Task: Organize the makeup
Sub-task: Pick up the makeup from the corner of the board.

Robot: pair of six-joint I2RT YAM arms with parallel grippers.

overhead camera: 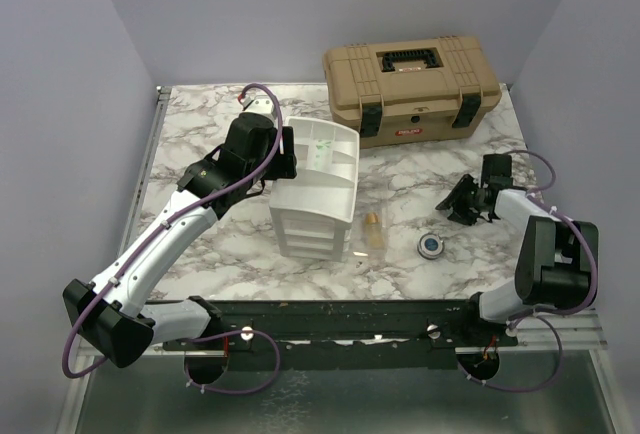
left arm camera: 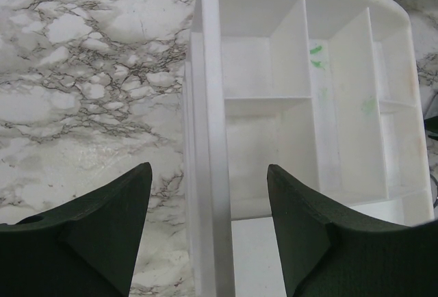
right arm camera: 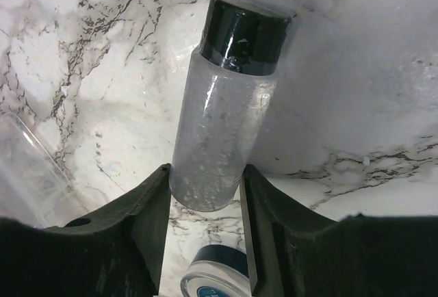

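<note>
My right gripper (right arm camera: 205,181) is part open around the lower end of a clear, speckled bottle (right arm camera: 222,126) with a black cap, on the marble table. Near it lies the round blue-centred compact (right arm camera: 215,280), also seen from above as the compact (overhead camera: 431,245), just near of the right gripper (overhead camera: 463,201). A small amber tube (overhead camera: 373,229) lies beside the drawer unit. My left gripper (left arm camera: 209,194) is open, its fingers (left arm camera: 109,235) straddling the left wall of the white drawer unit (left arm camera: 209,105) without touching it. From above, the left gripper (overhead camera: 275,154) sits at that unit's left edge.
The white drawer unit (overhead camera: 318,189) stands mid-table with a divided top tray. A tan toolbox (overhead camera: 410,89) sits shut at the back. A clear plastic edge (right arm camera: 20,174) shows at the left of the right wrist view.
</note>
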